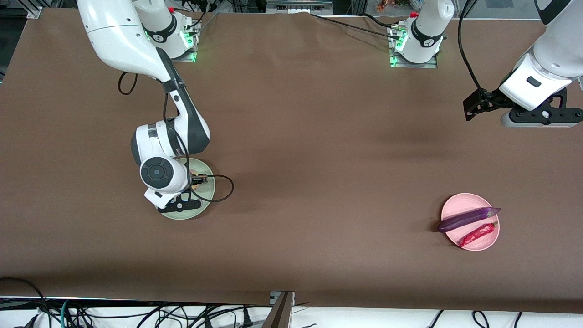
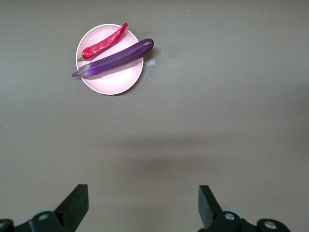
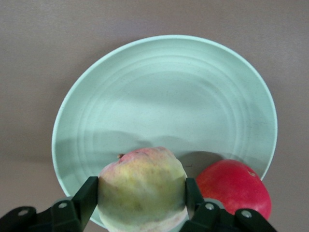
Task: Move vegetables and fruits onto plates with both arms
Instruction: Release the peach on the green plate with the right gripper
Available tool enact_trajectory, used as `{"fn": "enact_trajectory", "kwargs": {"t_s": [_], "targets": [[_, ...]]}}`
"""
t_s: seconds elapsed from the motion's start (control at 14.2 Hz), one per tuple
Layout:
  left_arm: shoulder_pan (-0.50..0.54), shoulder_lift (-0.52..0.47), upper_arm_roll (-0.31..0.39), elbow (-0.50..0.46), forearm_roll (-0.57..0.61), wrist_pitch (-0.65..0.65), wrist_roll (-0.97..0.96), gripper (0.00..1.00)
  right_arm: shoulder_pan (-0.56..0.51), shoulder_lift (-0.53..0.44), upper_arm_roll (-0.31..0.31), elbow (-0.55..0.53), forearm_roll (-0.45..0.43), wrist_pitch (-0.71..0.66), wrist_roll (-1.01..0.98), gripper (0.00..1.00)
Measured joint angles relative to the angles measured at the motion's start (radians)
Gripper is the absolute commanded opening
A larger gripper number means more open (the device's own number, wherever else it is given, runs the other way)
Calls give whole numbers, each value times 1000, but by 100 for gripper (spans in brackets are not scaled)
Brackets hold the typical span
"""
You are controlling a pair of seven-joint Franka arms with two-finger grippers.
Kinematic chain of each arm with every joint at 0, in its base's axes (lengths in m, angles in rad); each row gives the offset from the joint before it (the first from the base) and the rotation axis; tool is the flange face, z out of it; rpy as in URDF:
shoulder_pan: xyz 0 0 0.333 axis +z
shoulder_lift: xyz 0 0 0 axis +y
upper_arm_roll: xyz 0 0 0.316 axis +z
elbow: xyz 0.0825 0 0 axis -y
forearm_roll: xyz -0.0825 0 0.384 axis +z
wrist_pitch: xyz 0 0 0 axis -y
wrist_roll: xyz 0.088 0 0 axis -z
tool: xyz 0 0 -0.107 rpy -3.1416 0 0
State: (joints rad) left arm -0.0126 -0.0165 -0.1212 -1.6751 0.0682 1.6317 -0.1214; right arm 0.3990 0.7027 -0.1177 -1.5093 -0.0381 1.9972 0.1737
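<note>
Two arms are mine. On my right arm (image 1: 150, 54), reaching down to the pale green plate (image 3: 164, 96) toward its own end of the table, my right gripper (image 3: 142, 193) hangs over the plate, clenched on the yellowish peach (image 3: 143, 188). The red pomegranate-like fruit (image 3: 234, 186) rests in that plate, just beside the peach. My left arm (image 1: 546, 59) waits, its left gripper (image 2: 142, 208) spread wide and holding nothing, up over bare table. The pink plate (image 1: 455, 205) sits toward the left arm's end, carrying the purple eggplant (image 1: 467, 219) and, nearer the front camera, the red chili pepper (image 1: 477, 234) alongside it.
</note>
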Motion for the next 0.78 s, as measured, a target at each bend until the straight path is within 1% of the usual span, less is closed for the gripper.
{"fn": "enact_trajectory", "kwargs": {"t_s": [0.14,0.28,0.64,0.78], "targets": [[0,0,0,0,0,0,0,100,-8,-6,0,18,0,-1,-1,100],[0,0,-3,0,0,0,0,100,-13,-30,0,55,0,-32,-5,100],[0,0,-6,0,0,0,0,100,-19,-144,-13,180,0,-250,-50,100],[0,0,-6,0,0,0,0,100,-28,-204,-22,207,0,-307,-68,100]]}}
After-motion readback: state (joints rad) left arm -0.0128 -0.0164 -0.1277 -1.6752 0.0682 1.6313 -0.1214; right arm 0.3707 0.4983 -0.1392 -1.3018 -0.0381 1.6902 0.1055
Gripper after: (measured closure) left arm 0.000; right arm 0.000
